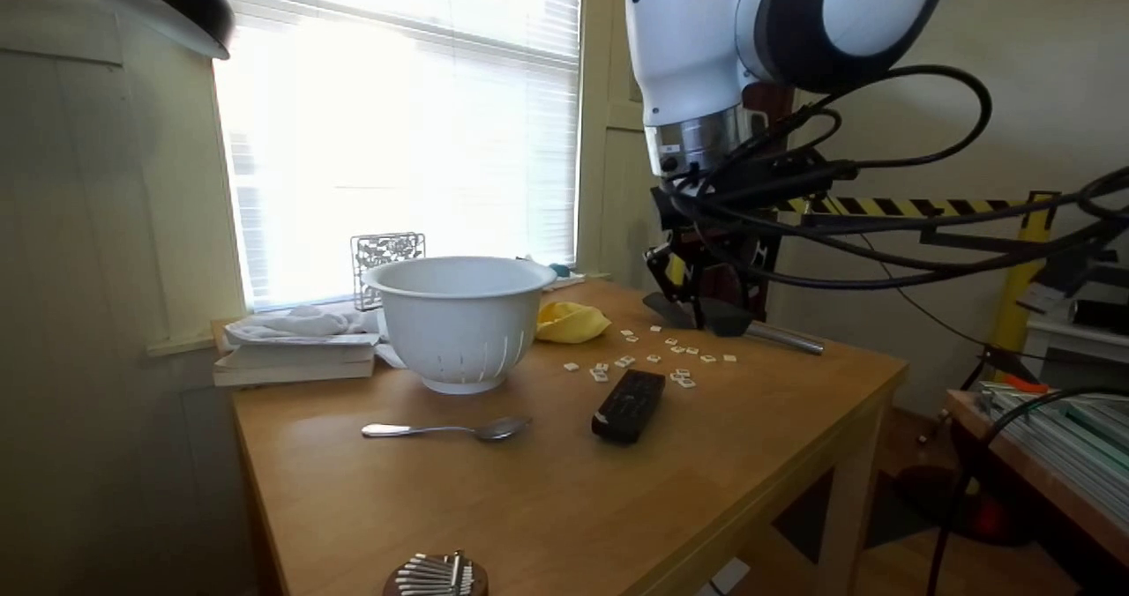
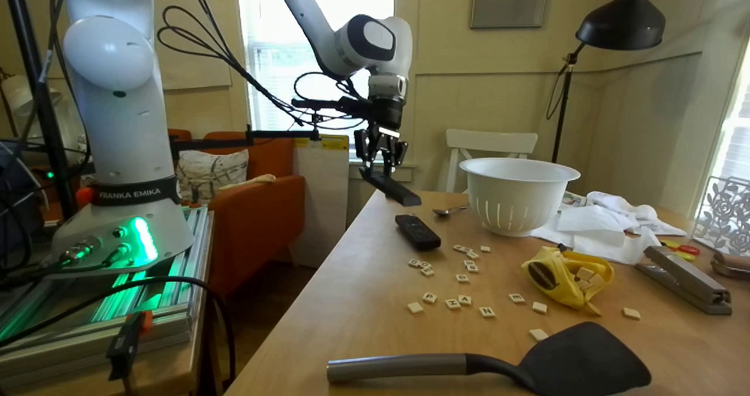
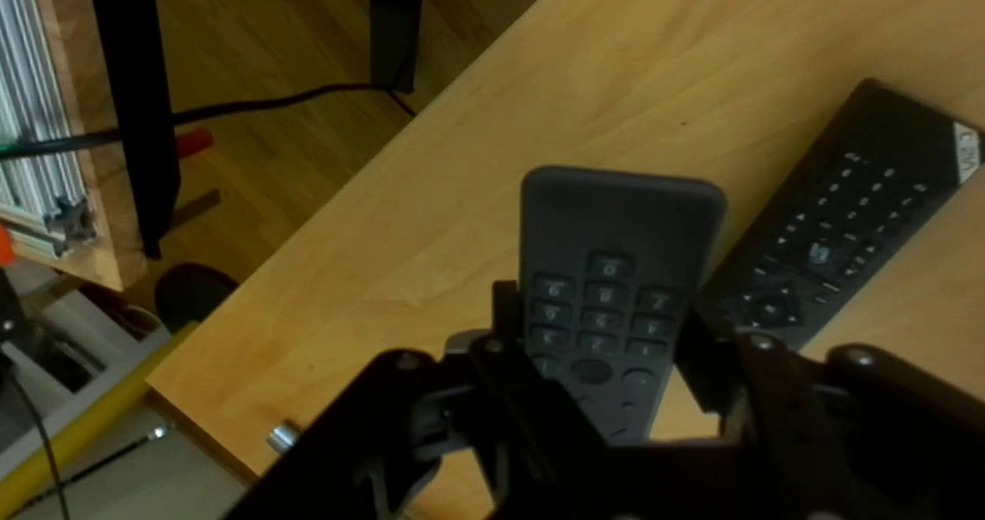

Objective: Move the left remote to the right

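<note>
One lift done, one placement to go

My gripper point(image 2: 378, 169) has the left remote point(image 3: 619, 212) clamped above the table point(image 2: 351, 320). I judge pickup finished; how much rightward carry is outstanding I can't tell; lowering and release remain.

Cream Walls point(image 2: 451, 103), Bright Window point(image 1: 388, 164)

Blinds point(image 1: 545, 76) hang across the window. An orange armchair point(image 2: 261, 223) holds a patterned cushion point(image 2: 211, 172); a white chair point(image 2: 492, 140) and black lamp point(image 2: 622, 22) stand near the wall. The floor point(image 3: 281, 51) is wooden.
</note>
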